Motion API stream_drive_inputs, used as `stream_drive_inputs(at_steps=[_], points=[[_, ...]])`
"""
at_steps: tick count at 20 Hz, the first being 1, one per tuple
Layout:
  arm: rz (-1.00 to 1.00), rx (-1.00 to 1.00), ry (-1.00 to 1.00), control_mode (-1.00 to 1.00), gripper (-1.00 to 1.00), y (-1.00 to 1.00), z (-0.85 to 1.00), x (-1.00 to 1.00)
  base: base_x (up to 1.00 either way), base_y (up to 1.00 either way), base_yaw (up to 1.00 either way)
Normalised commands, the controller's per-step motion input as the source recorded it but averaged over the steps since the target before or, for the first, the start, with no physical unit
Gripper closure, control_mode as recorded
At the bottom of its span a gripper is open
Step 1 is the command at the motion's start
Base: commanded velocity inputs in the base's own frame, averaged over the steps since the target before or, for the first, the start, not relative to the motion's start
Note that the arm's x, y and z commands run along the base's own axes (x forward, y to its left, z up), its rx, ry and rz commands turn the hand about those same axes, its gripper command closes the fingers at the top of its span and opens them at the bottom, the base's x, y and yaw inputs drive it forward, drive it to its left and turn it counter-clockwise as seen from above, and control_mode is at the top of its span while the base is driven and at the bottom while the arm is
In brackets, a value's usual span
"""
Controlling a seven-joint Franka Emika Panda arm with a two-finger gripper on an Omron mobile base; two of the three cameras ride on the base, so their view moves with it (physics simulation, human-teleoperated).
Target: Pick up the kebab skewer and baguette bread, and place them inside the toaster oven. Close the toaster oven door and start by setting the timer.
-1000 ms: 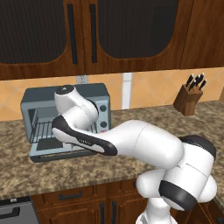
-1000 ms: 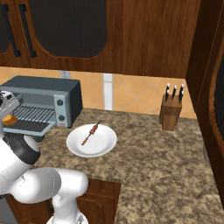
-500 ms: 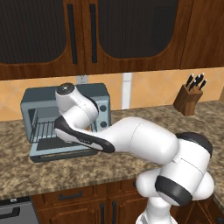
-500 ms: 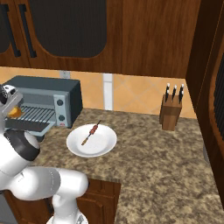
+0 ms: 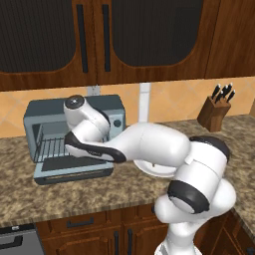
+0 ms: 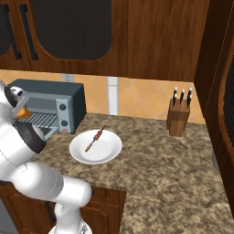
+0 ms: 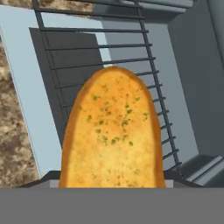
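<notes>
Item, nearest: the baguette bread (image 7: 113,131), held in my gripper, jaws part-way apart and closed on the loaf's sides; its free end juts out over the wire rack (image 7: 131,57) of the toaster oven (image 5: 74,132). From the right base view a small orange patch of the loaf (image 6: 21,112) shows at my hand, just in front of the oven's mouth. Item: the toaster oven door (image 5: 72,167), dropped flat, directly below the loaf. Risks, as I judge them: letting go here could drop the loaf onto the door glass or the rack's front edge, from which it may roll off onto the counter (image 5: 55,196); pushing in too low could catch the loaf's tip on the rack bars; a loaf left jutting from the oven's mouth would block the door from shutting. Item, beside the toaster oven on its knob side: a white plate (image 6: 109,153) carrying the kebab skewer (image 6: 94,139), not yet moved. Item, farthest from the oven: a knife block (image 6: 178,118) by the backsplash. Writing, brands, labels: none that I can read on the oven, plate or block.
</notes>
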Motion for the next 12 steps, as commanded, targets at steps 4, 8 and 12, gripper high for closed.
stream_drive_inputs(at_steps=[4, 8, 12], points=[[0.00, 0.00, -0.01, -1.00, 1.00, 0.01, -0.01, 0.46, 0.00, 0.00, 0.00], [0.00, 0.00, 0.00, -1.00, 1.00, 0.01, -0.07, 0.55, 0.00, 0.00, 0.00], [0.01, 0.00, 0.00, -1.00, 1.00, 0.01, -0.36, 0.30, 0.00, 0.00, 0.00]])
